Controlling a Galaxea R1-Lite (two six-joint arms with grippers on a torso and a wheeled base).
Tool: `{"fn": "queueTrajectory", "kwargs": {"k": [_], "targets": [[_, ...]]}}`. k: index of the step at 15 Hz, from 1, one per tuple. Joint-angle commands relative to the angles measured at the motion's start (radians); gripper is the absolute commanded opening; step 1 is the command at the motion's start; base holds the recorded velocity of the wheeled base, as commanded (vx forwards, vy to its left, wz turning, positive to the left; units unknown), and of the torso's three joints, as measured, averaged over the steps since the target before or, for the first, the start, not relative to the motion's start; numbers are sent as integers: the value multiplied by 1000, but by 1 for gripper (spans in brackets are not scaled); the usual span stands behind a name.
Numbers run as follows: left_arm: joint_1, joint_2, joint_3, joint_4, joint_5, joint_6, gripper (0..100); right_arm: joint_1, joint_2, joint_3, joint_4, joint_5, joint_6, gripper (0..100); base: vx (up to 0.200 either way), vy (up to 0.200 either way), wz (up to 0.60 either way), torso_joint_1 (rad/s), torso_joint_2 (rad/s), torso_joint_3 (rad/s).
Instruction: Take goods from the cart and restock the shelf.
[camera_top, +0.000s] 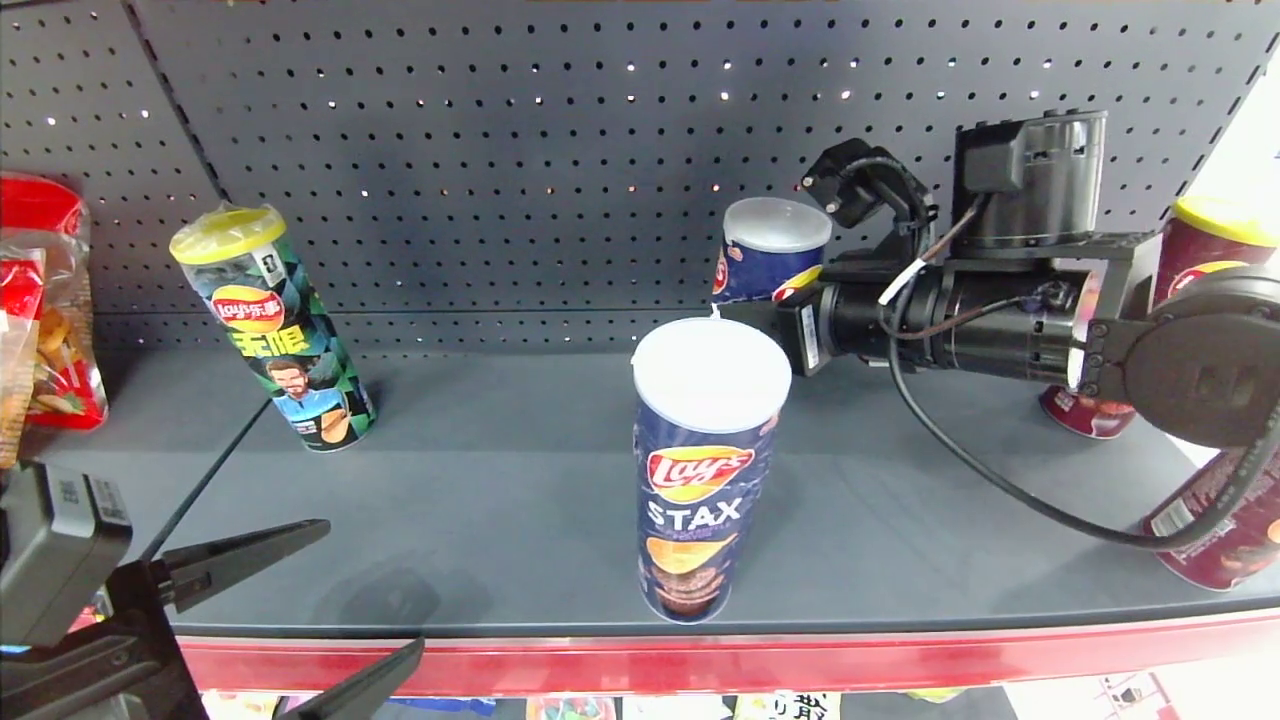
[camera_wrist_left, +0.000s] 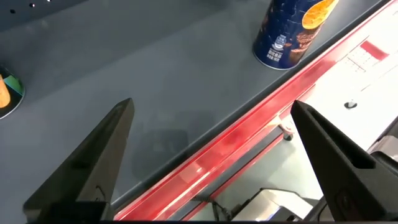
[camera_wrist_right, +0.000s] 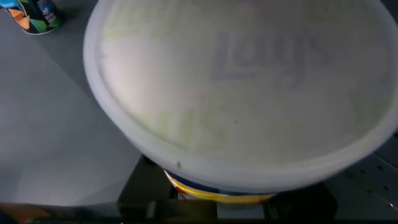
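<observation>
Chip can (camera_top: 765, 262), pinched by the right tool (camera_top: 785, 305) at the shelf's (camera_top: 500, 480) back, is judged light, slick and crushable, best gripped mid-body, while the left tool (camera_top: 372, 585) is held spread.

From the head we look forward and down onto the shelf (camera_top: 480, 520) at middle range, facing its pegboard back (camera_top: 500, 150). Our left wrist camera hangs close over the red front edge (camera_wrist_left: 205, 165), looking past the left fingers (camera_wrist_left: 93, 168) across the shelf; with the head view it shares the front blue can (camera_wrist_left: 289, 34). Our right wrist camera looks from very near onto the lid of the rear blue can (camera_wrist_right: 242, 87), sharing the green can (camera_wrist_right: 34, 15) with the head view.
</observation>
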Motion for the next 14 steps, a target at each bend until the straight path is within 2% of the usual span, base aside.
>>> {"fn": "queueTrajectory", "kwargs": {"k": [1,9,10,14], "targets": [[0,2,-1,-1,0,0,100,0,21,-17,-1,0,-1,0,0,0,0,0,0,0],[0,2,-1,4,-2,0,100,9,27,-28,1,-5,1,0,0,0,0,0,0,0],[0,2,-1,4,-2,0,100,11,25,-23,1,-6,1,100,0,0,0,0,0,0],[0,7,1,6,-2,0,100,28,-28,32,9,-25,29,100,0,0,0,0,0,0]]}}
